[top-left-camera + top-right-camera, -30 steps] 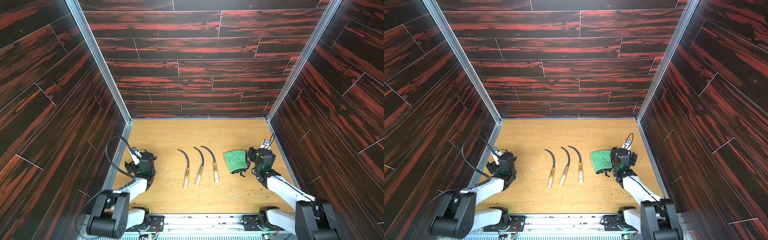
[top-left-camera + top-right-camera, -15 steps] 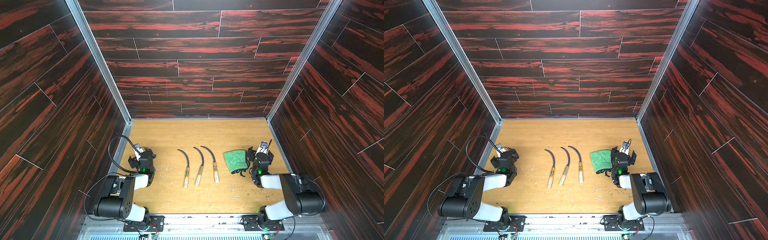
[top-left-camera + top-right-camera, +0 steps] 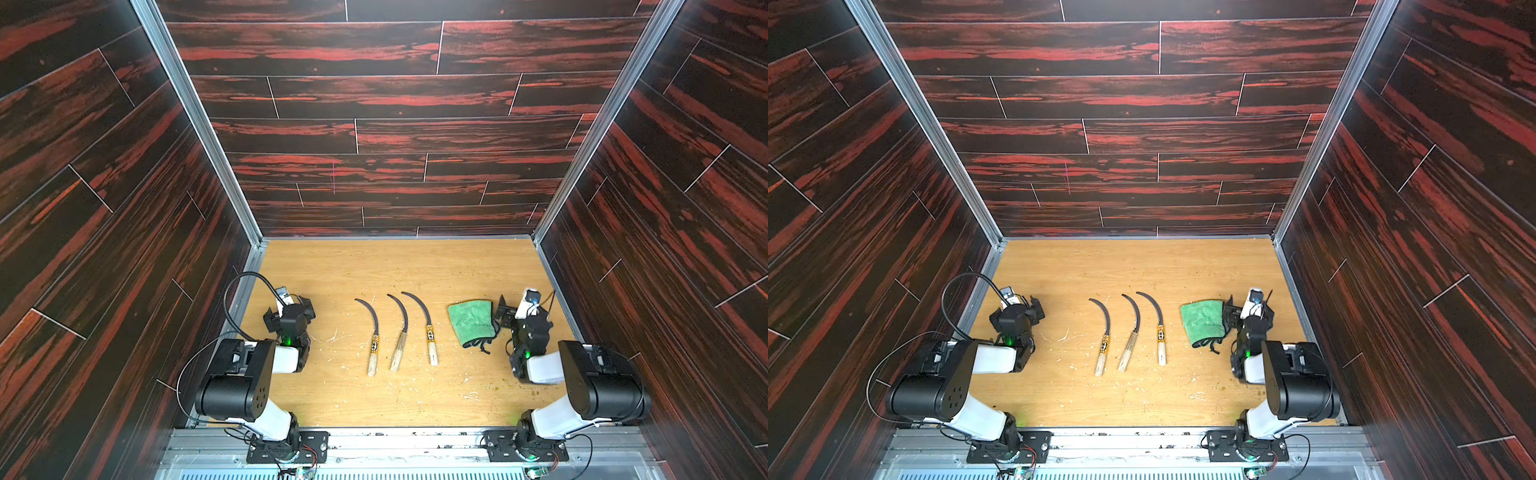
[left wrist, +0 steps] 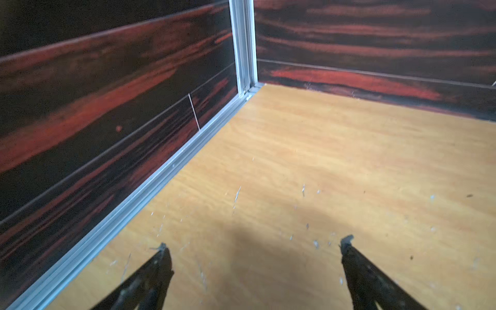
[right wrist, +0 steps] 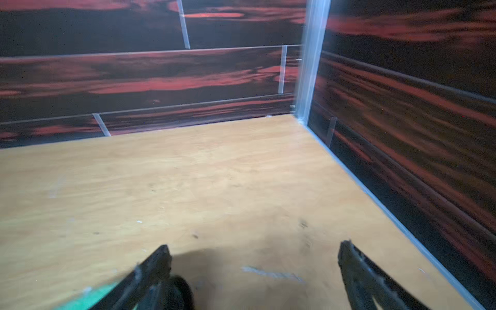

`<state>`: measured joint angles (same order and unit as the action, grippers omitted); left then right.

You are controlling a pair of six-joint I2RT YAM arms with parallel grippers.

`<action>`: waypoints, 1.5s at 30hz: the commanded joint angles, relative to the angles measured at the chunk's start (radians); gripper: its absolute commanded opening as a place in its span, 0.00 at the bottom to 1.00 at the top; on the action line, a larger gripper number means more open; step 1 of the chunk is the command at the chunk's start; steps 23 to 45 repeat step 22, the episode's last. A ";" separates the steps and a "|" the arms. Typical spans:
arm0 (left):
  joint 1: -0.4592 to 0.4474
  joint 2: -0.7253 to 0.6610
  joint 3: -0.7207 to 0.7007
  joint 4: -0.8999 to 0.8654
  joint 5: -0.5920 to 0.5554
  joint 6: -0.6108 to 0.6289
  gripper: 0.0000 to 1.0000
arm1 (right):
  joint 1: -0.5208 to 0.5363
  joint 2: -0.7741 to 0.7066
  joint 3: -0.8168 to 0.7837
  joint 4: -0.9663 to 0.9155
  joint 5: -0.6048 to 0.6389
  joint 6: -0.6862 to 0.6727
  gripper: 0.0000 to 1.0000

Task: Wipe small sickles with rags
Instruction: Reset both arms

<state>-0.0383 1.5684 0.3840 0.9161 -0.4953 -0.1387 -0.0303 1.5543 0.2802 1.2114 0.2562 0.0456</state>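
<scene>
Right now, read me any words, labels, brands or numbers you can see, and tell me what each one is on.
left sickle, yellow-black band on the handle: print too small to read.
right sickle, yellow-black band on the handle: print too small to read.
middle sickle, green rag: no text visible.

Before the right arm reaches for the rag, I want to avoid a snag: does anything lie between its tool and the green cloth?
Nothing visible does. The green cloth lies right beside the open right tool, with no object between them; the three sickles lie on the cloth's far side, away from that tool.
</scene>
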 commanded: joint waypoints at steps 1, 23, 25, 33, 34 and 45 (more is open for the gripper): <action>0.006 -0.022 0.013 -0.029 0.001 0.003 1.00 | -0.026 0.011 0.021 -0.055 -0.089 0.033 0.98; 0.006 -0.017 0.021 -0.040 0.003 0.004 1.00 | -0.026 0.009 0.019 -0.054 -0.087 0.033 0.98; 0.006 -0.017 0.021 -0.040 0.003 0.004 1.00 | -0.026 0.009 0.019 -0.054 -0.087 0.033 0.98; 0.006 -0.017 0.021 -0.040 0.003 0.004 1.00 | -0.026 0.009 0.019 -0.054 -0.087 0.033 0.98; 0.006 -0.017 0.021 -0.040 0.003 0.004 1.00 | -0.026 0.009 0.019 -0.054 -0.087 0.033 0.98; 0.006 -0.017 0.021 -0.040 0.003 0.004 1.00 | -0.026 0.009 0.019 -0.054 -0.087 0.033 0.98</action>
